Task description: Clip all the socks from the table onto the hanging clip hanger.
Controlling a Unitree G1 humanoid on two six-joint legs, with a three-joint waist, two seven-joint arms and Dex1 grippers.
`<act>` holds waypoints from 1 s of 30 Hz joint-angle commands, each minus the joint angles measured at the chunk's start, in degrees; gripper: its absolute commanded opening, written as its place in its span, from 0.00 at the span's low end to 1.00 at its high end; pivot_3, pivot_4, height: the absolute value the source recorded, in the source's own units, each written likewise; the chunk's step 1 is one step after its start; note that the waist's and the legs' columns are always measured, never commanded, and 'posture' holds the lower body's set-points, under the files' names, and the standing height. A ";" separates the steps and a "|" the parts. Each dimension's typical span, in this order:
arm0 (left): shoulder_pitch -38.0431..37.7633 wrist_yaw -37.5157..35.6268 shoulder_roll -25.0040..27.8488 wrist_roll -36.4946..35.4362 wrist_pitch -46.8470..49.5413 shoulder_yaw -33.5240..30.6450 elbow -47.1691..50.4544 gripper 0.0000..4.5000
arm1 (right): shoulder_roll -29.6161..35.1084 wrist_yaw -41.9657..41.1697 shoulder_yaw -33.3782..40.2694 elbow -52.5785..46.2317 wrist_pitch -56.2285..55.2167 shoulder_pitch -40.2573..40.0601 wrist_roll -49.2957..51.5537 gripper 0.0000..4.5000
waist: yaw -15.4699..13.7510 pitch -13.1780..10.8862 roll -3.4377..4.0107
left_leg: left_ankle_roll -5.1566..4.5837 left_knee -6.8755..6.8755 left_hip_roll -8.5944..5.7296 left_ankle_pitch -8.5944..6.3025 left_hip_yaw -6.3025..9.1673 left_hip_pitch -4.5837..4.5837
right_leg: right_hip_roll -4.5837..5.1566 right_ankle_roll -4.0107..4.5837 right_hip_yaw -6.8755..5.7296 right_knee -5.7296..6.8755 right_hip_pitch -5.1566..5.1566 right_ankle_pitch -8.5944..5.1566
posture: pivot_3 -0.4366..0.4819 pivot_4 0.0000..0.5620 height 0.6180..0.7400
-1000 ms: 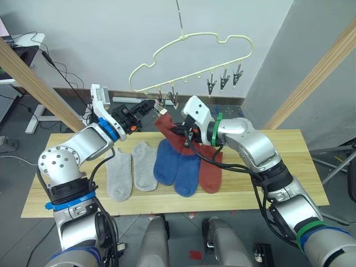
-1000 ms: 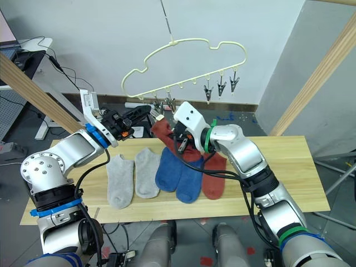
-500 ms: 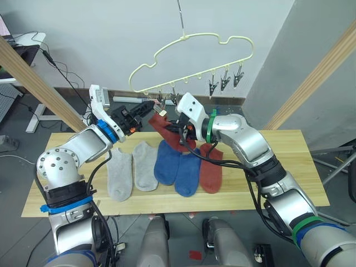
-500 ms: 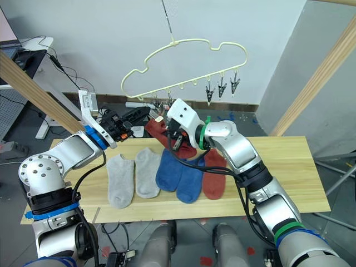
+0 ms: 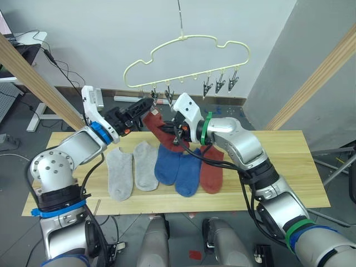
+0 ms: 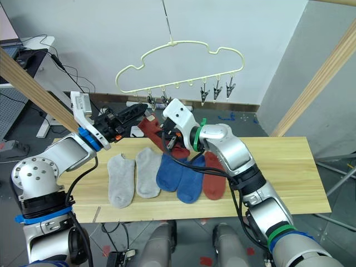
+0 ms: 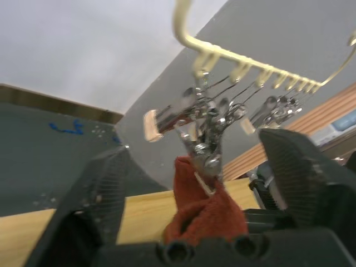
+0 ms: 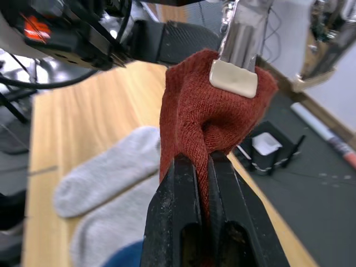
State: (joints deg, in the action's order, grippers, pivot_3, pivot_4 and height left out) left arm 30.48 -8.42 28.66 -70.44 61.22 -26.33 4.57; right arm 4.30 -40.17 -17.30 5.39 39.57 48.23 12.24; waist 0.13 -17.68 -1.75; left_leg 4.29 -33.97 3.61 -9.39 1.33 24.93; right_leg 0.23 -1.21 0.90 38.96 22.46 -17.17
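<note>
The pale yellow clip hanger [image 5: 189, 55] hangs above the table [image 5: 278, 167]. One of its left clips [image 7: 203, 139] pinches the top edge of a rust red sock [image 5: 158, 127]. My left gripper [image 7: 200, 167] stands open, its fingers [image 7: 100, 194] wide on either side of that clip. My right gripper [image 8: 203, 161] is shut on the same sock lower down, just under the clip's pad [image 8: 233, 78]. On the table lie two grey socks [image 5: 119, 175], two blue socks [image 5: 188, 172] and another red sock [image 5: 211, 169].
Three bare clips [image 5: 219, 83] hang at the hanger's right end. Slanted wooden beams [image 5: 33, 78] [image 5: 317, 78] rise at the table's left and right. Cables and a desk [image 5: 25, 44] stand on the floor behind.
My left gripper has opened from shut around the clip. The clip now grips the red sock's top edge. Both arms and the hanger have shifted a little to the left.
</note>
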 commanded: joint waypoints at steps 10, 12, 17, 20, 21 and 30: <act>-5.86 -2.58 4.11 0.88 -1.61 0.18 7.58 1.00 | -1.60 1.22 2.47 -5.85 6.39 -4.63 5.82 0.81 | -0.28 0.00 -0.01 | -0.13 0.01 -0.01 -0.09 0.01 0.01 | 0.05 0.00 -0.01 0.01 0.01 0.00 | 0.57 0.52 1.00; -6.54 -3.15 3.94 1.66 -2.14 1.01 8.59 1.00 | 0.19 0.93 1.92 -7.72 6.66 -6.72 5.56 0.97 | -0.34 0.01 -0.01 | -0.13 0.01 -0.02 -0.10 0.02 0.01 | 0.05 0.00 -0.01 0.00 0.01 0.00 | 0.57 0.50 1.00; -8.31 -5.10 4.44 7.02 -5.31 3.87 11.32 1.00 | 7.16 1.05 1.86 -13.34 5.77 -12.32 3.99 0.99 | -0.51 0.01 -0.01 | -0.12 0.02 -0.04 -0.11 -0.02 0.04 | 0.04 -0.03 0.02 -0.02 0.05 -0.02 | 0.57 0.50 1.00; -9.03 -6.72 4.45 11.56 -8.47 6.35 13.04 1.00 | 11.30 0.80 3.92 -18.36 6.41 -15.46 5.38 0.99 | -0.55 0.01 -0.01 | -0.11 0.02 -0.03 -0.11 -0.03 0.06 | 0.02 -0.05 0.04 -0.01 0.09 -0.03 | 0.57 0.50 1.00; -8.99 -7.04 4.28 13.02 -9.52 7.30 13.56 1.00 | 12.38 0.78 4.87 -20.23 6.41 -16.44 6.03 0.99 | -0.59 0.01 -0.01 | -0.11 0.02 -0.02 -0.11 -0.04 0.06 | 0.02 -0.06 0.05 0.00 0.11 -0.04 | 0.57 0.50 1.00; -6.03 -9.29 -1.75 26.99 -22.85 16.07 13.79 0.80 | 13.96 2.10 14.16 -31.21 3.65 -22.39 13.08 1.00 | -0.59 0.01 -0.01 | -0.11 0.01 -0.02 -0.11 -0.08 0.16 | -0.04 -0.11 0.08 -0.01 0.18 -0.07 | 0.53 0.49 1.00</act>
State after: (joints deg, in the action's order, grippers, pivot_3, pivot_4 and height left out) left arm 23.80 -16.96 27.14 -45.31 40.97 -10.97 16.24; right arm 18.46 -38.41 -5.18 -22.52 43.62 25.93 22.96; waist -0.46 -17.67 -1.77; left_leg 4.19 -33.97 3.58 -9.50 1.24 25.08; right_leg 0.19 -1.31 0.97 38.96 22.64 -17.24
